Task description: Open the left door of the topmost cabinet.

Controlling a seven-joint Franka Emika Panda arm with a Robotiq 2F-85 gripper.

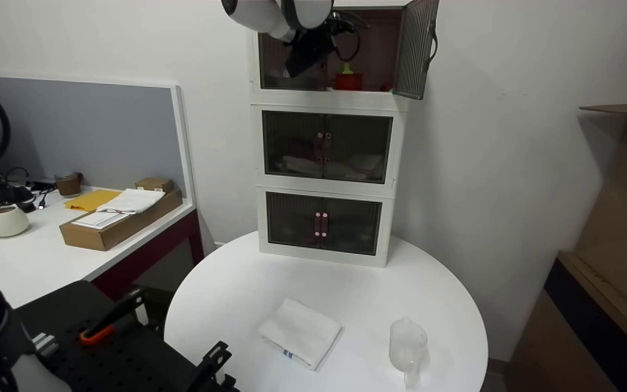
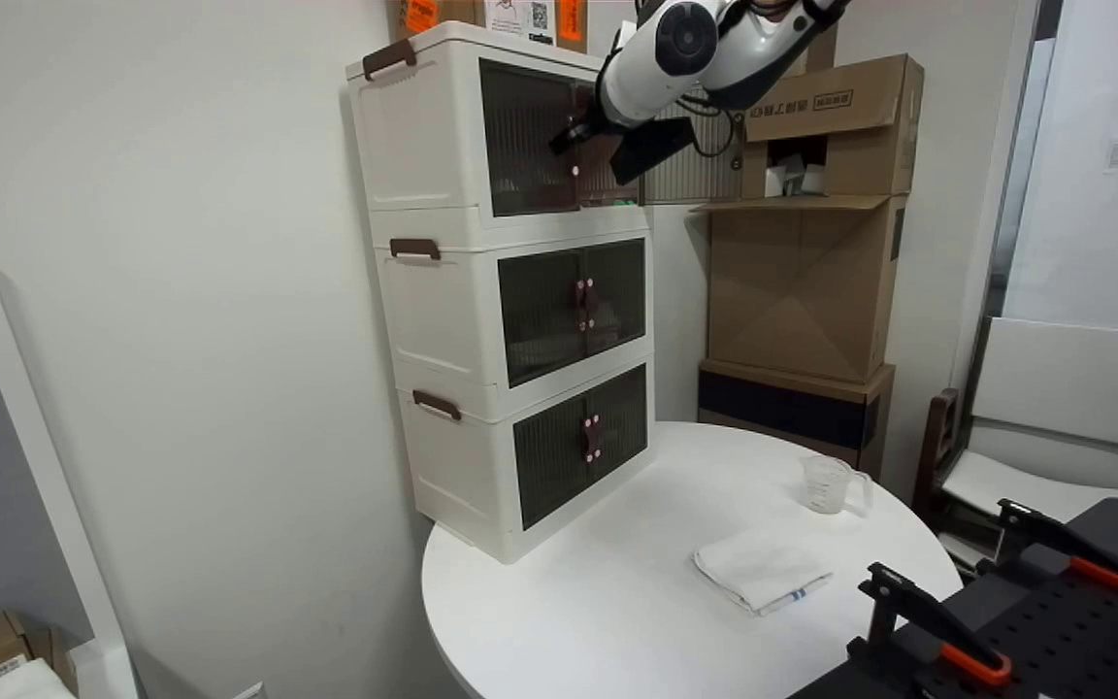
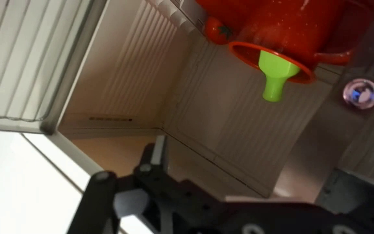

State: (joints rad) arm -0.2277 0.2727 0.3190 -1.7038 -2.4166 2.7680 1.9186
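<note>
1. Ahead of the hand (image 3: 250,159): a red cup (image 3: 286,29) with a green piece (image 3: 276,73) sticking out, a tomato (image 3: 218,31) beside it.
2. Below the hand: two white units (image 1: 327,185) with dark doors (image 1: 294,142), stacked on the round worktop (image 1: 368,296).
3. Further below it: folded white cloth (image 1: 301,333) and clear measuring cup (image 1: 407,345), apart.

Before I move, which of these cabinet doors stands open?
The right-hand door of the topmost cabinet, as seen from the front: it is swung outward, while the left door beside it and the four doors below sit closed.
</note>
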